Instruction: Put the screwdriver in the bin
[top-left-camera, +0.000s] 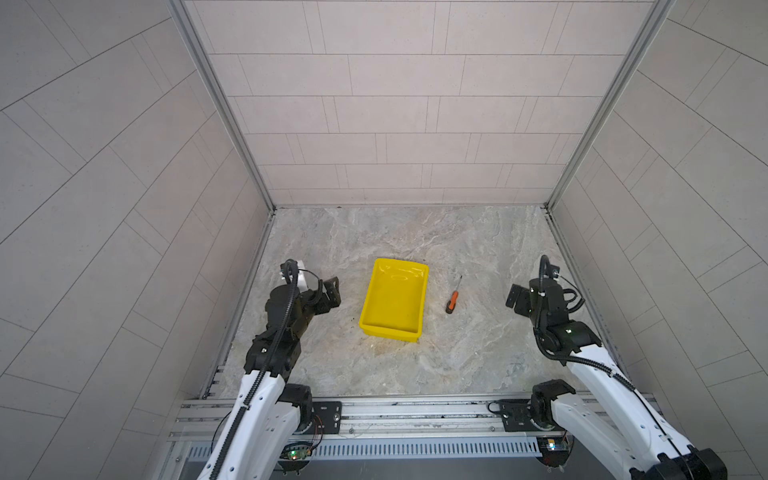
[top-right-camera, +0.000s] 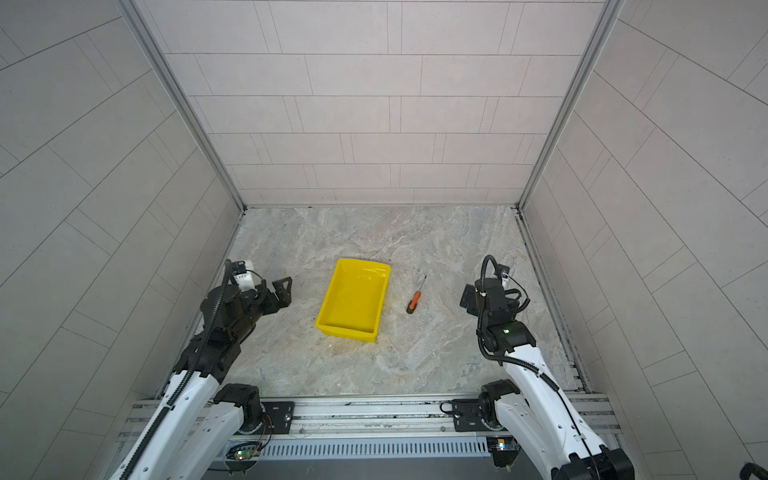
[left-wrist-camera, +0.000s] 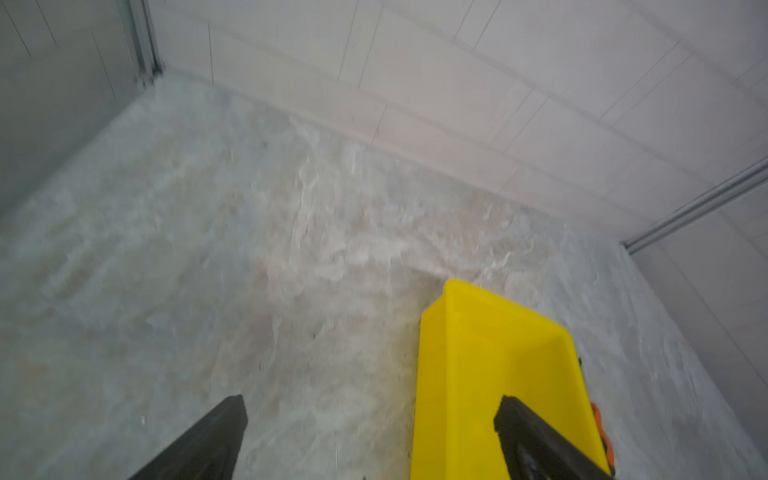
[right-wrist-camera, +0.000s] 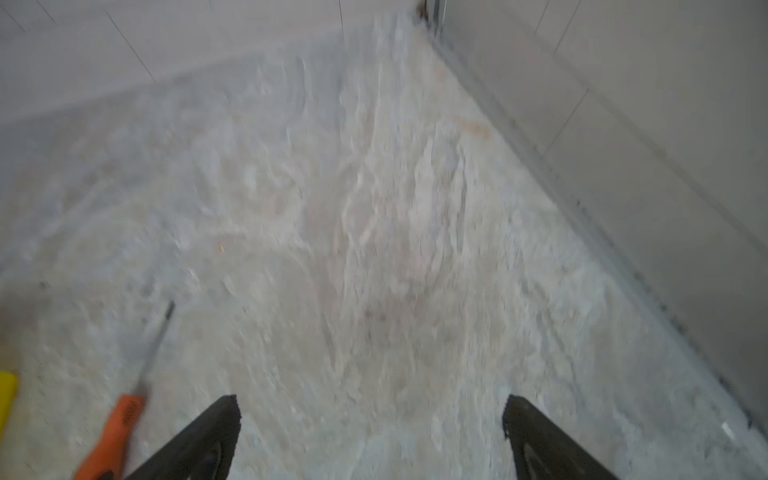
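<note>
One screwdriver (top-left-camera: 453, 298) lies flat on the marble tabletop (top-left-camera: 457, 357), near the right side of the one yellow bin (top-left-camera: 388, 333) but outside it, and the bin is empty. Two grippers, left gripper (left-wrist-camera: 370, 415) and right gripper (right-wrist-camera: 372, 411), hang clear of both, jaws spread wide and holding nothing. So nothing's done yet: grasp, carry and drop all remain.

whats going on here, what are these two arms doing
Nothing is held yet. The orange screwdriver lies on the table just right of the empty yellow bin, not touching it. The left arm and right arm sit at either side, jaws open; the right one is nearer the screwdriver.
</note>
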